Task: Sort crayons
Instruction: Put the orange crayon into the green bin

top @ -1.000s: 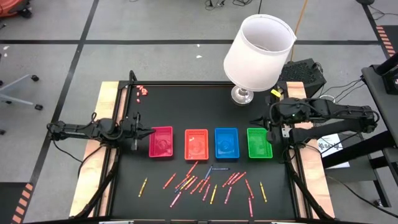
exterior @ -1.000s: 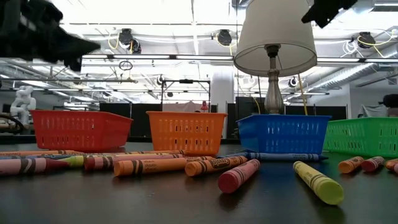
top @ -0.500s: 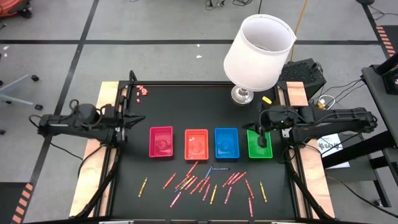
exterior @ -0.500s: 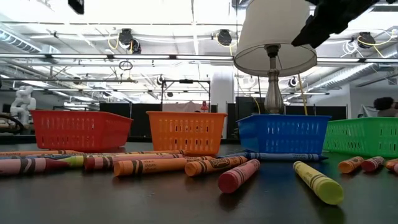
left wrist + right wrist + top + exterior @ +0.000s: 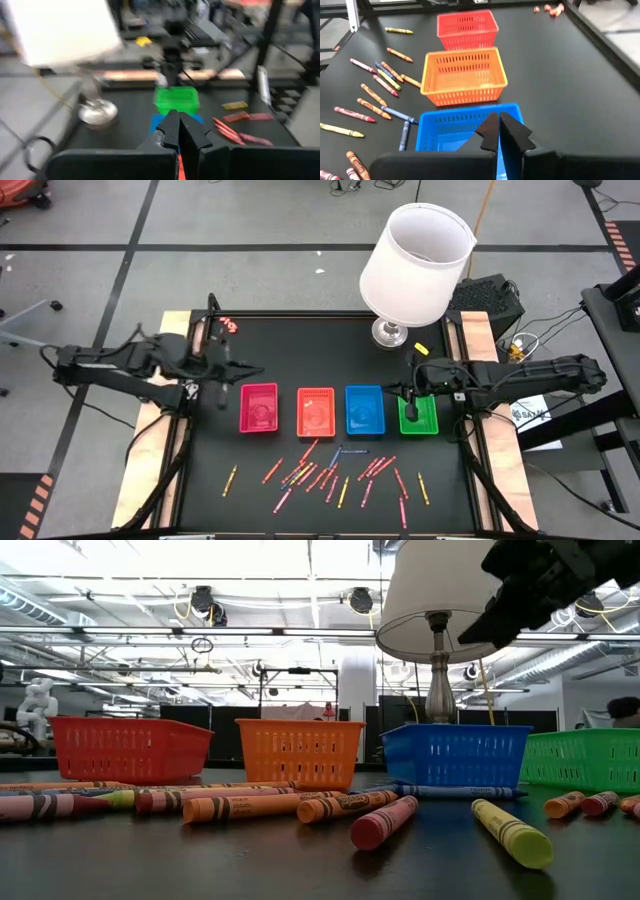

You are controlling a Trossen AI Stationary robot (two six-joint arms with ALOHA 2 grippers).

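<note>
Many crayons (image 5: 330, 473) lie scattered on the black table top near its front edge; they also show up close in the low view (image 5: 380, 822). Behind them four trays stand in a row: red (image 5: 259, 408), orange (image 5: 316, 410), blue (image 5: 364, 409), green (image 5: 418, 410). My left gripper (image 5: 256, 369) hangs shut and empty above the table, just behind the red tray. My right gripper (image 5: 390, 390) is shut and empty, high over the gap between the blue and green trays, pointing toward the table's left; its own view (image 5: 500, 125) looks down the tray row.
A lamp with a big white shade (image 5: 415, 265) stands on its metal base (image 5: 390, 332) at the far right of the table. Tiny pink-red bits (image 5: 230, 325) sit at the far left corner. A small yellow thing (image 5: 422, 348) lies beside the lamp.
My left gripper has risen from beside the red tray, going out of the low view's top, and tipped its nose upward; it stays shut. My right gripper has come down and a little toward the table's left, over the green and blue trays, still shut. The crayons have not moved.
</note>
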